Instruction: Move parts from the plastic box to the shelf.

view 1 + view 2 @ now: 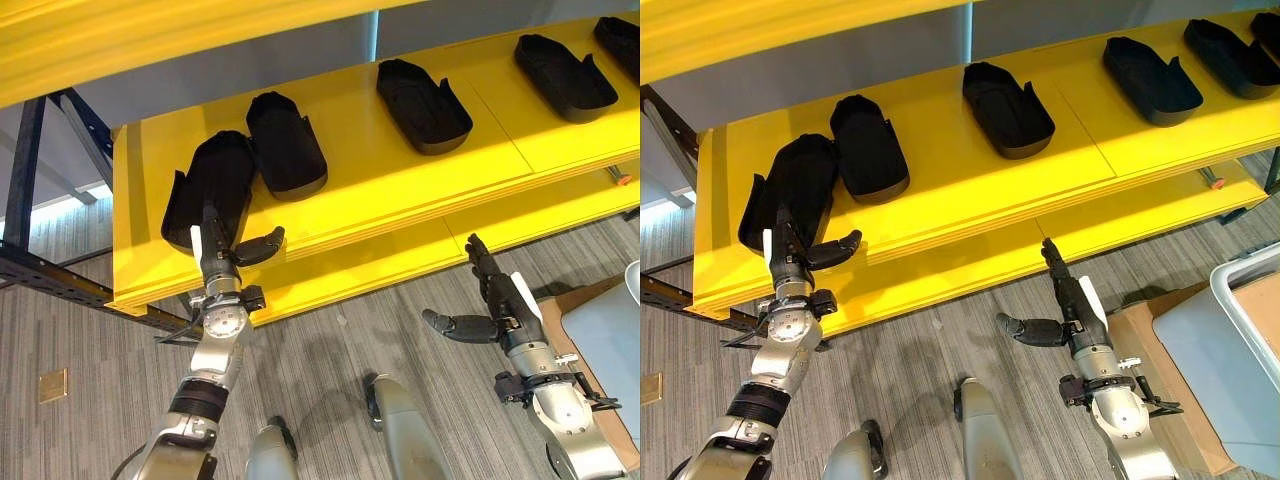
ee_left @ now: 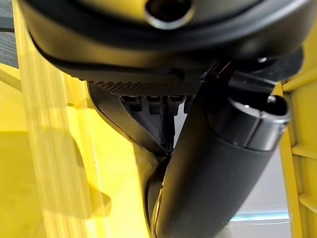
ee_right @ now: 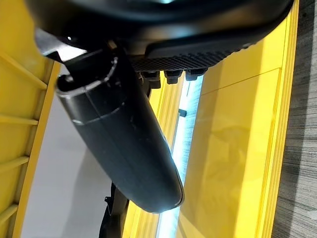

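Note:
Several black moulded parts lie in a row on the yellow shelf (image 1: 400, 185). The leftmost part (image 1: 212, 180) lies tilted at the shelf's left front, beside a second part (image 1: 287, 145). My left hand (image 1: 216, 262) reaches up to the shelf's front edge, its fingers straight against the near end of the leftmost part, thumb spread to the right, holding nothing. My right hand (image 1: 497, 290) hangs open and empty over the floor in front of the lower shelf board (image 1: 420, 255). The pale grey plastic box (image 1: 1200, 360) stands at the far right.
More parts (image 1: 424, 105) (image 1: 565, 75) lie further right on the shelf. An upper yellow shelf (image 1: 150, 40) overhangs. A dark steel frame (image 1: 40, 270) juts out at the left. Brown cardboard (image 1: 1140, 340) lies under the box. A brass plate (image 1: 52, 385) is set in the floor.

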